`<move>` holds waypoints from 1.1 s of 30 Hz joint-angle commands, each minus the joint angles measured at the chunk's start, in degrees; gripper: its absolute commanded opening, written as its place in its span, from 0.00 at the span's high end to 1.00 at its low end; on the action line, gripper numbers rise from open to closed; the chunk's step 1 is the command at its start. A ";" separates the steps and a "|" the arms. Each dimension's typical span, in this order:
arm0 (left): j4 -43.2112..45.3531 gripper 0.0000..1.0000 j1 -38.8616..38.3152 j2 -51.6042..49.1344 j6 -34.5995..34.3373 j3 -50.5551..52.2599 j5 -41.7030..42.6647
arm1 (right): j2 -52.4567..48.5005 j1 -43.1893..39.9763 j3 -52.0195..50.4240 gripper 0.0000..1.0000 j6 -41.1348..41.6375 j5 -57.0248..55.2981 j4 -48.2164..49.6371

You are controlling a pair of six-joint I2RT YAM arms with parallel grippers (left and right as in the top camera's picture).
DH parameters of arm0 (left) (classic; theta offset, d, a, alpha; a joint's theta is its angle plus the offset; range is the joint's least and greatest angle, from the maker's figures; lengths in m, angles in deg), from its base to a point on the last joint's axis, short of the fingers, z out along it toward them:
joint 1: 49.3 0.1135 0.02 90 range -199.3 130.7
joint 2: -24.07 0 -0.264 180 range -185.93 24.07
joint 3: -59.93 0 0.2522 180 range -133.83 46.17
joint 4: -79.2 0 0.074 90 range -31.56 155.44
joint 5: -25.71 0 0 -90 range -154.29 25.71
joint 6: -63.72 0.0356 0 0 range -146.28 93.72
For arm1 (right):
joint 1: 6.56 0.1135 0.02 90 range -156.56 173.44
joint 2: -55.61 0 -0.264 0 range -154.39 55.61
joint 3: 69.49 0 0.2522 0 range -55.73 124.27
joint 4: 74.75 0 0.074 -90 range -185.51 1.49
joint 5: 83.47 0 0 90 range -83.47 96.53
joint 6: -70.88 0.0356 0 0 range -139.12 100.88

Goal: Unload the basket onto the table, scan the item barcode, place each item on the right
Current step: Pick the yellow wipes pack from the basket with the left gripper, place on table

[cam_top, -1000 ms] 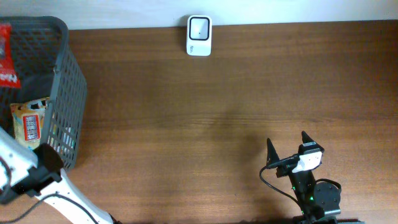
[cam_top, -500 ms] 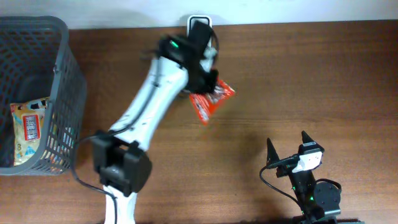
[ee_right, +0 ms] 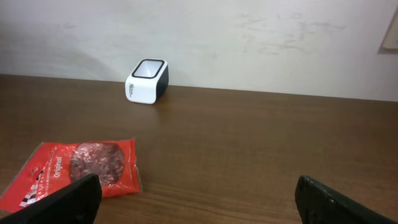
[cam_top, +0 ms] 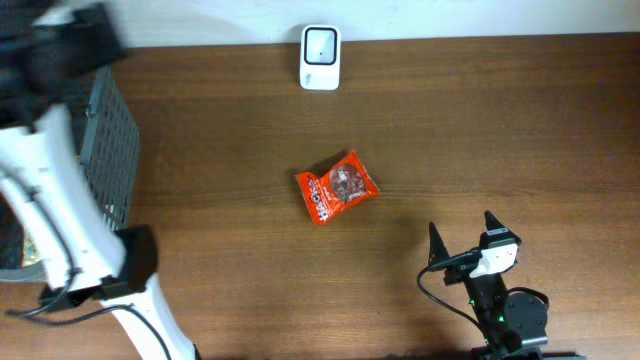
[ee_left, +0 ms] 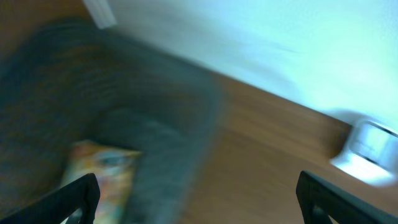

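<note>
Jaws first: on my left gripper (ee_left: pixel 199 202) they are spread wide with nothing between them, and the left wrist view is badly smeared, so I read the arm as moving. It hangs over the grey basket (cam_top: pixel 112 150) at the table's (cam_top: pixel 520 130) left edge. Inside the basket I make out one yellowish packet (ee_left: pixel 102 171), too blurred to read.

Toward the middle of the table lies the red snack packet (cam_top: pixel 337 187), flat, printed face up, touched by neither arm. That is the item I take the task to mean. It sits well apart from the white scanner (cam_top: pixel 320 44), which stands at the middle of the far edge with its window tilted up.

Near the near edge, toward the right corner, my right gripper (cam_top: pixel 465 240) is parked low. Its jaws are wide apart and empty, and it looks across the table at the packet and the scanner.

My judgement on progress is that the packet is out of the basket and on the table, so the fetching is done. Nothing in view shows whether the scanner read its barcode. If it did, what is left is the packet in the basket. If not, the red packet must be picked up and shown to the window.
</note>
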 commanded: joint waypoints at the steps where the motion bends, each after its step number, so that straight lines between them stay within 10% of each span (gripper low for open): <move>1: -0.39 0.01 11.47 -1.40 0.92 6.25 -2.91 | 0.37 0.31 -0.42 0.02 0.61 0.09 -0.15; 11: 24.04 0.07 19.10 -3.21 1.75 62.93 -10.05 | 0.37 0.31 -0.42 0.02 0.61 0.09 -0.15; 19: 40.61 0.14 19.26 -3.74 1.79 82.07 -11.63 | 0.37 0.31 -0.42 0.01 0.61 0.09 -0.15; 23: 40.50 1.00 19.26 -3.72 1.81 82.40 -6.27 | 0.37 0.31 -0.42 0.02 0.61 0.09 -0.15; 30: 16.52 1.00 19.26 -0.61 -2.97 42.27 -0.83 | 0.37 0.31 -0.42 0.01 0.61 0.09 -0.15; 33: 8.41 1.00 19.19 4.33 -2.93 19.08 20.61 | 0.37 0.31 -0.42 0.02 0.61 0.09 -0.15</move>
